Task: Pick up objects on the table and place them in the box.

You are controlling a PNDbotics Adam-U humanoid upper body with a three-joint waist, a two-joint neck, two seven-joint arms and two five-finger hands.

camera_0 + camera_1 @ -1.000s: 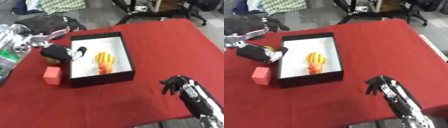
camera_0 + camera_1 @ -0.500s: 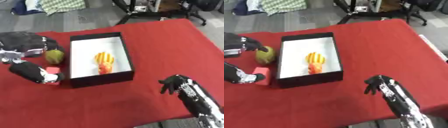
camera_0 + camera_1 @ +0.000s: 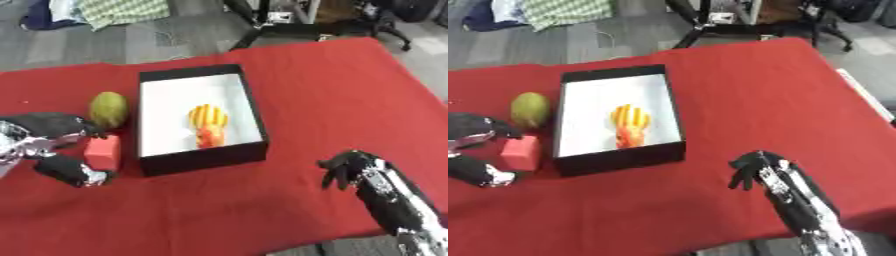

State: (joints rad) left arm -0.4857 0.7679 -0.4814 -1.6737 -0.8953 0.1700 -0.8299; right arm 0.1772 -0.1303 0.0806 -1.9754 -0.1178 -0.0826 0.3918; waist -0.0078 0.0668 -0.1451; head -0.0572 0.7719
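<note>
Red cloth (image 3: 332, 90); black box (image 3: 200, 116), white inside; seemingly yellow-striped object (image 3: 208, 116).

Matt red cloth (image 3: 332, 90) covers the table; the box (image 3: 254, 111) looks matt black outside, smooth white inside; hands (image 3: 350, 167) glossy black.

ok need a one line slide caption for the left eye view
Left hand reaches around a red block beside the black box, which holds a striped item; a green fruit waits outside.

We see black left hand (image 3: 54, 125) w/ silver wrist; right hand (image 3: 348, 167) black, forearm black w/ silver joint strips.
</note>
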